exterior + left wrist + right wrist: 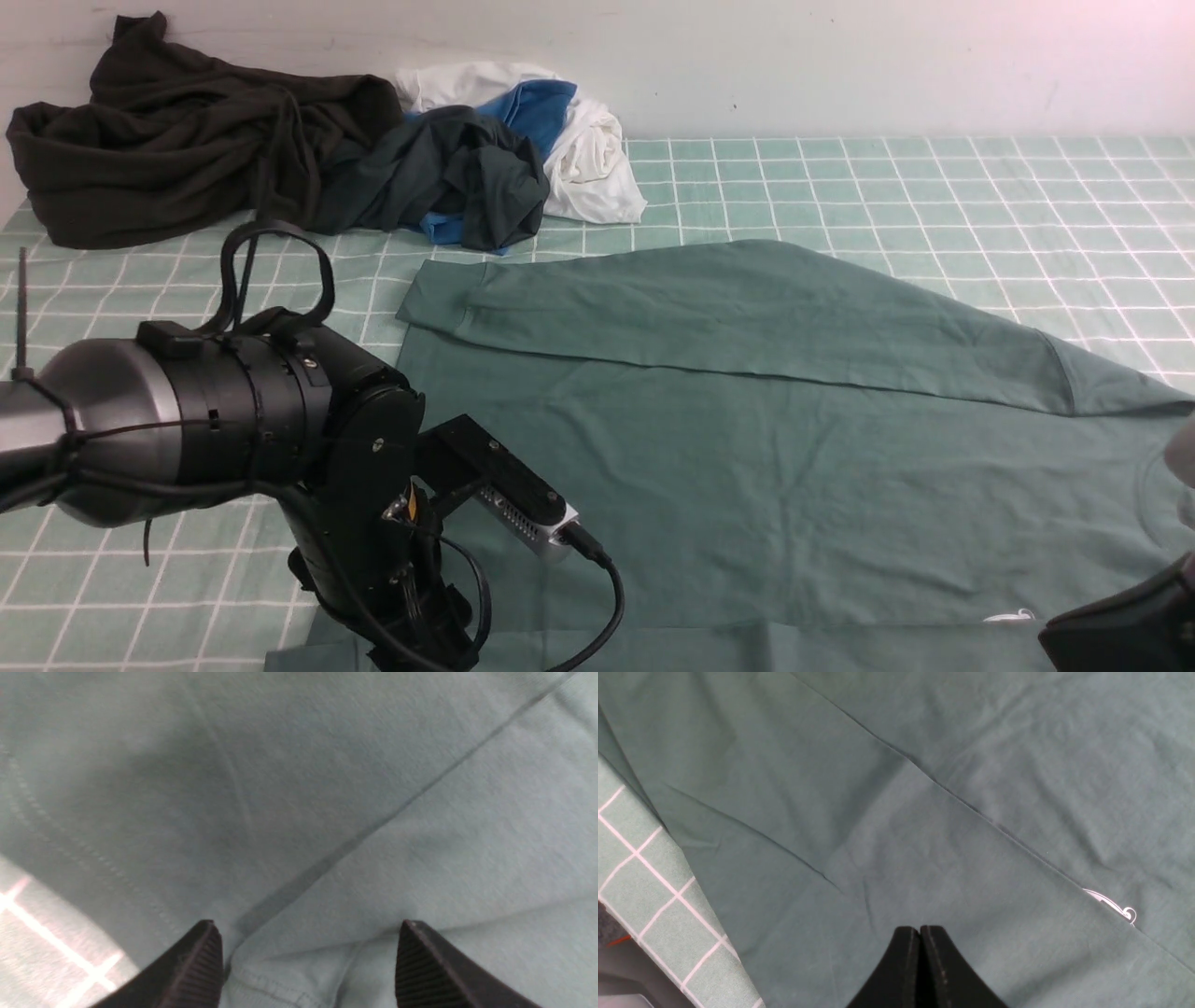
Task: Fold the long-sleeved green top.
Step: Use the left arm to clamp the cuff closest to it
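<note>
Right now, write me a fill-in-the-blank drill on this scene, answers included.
The left gripper, close over the green top, is ___.
The right gripper is ___.
The pile of clothes lies by the wall on the robot's ___ side.
Answers: open; shut; left.

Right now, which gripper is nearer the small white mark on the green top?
Right. The right gripper is shut close to the white mark on the green long-sleeved top; the left gripper is open at the top's opposite, left end, by its hem.
</note>
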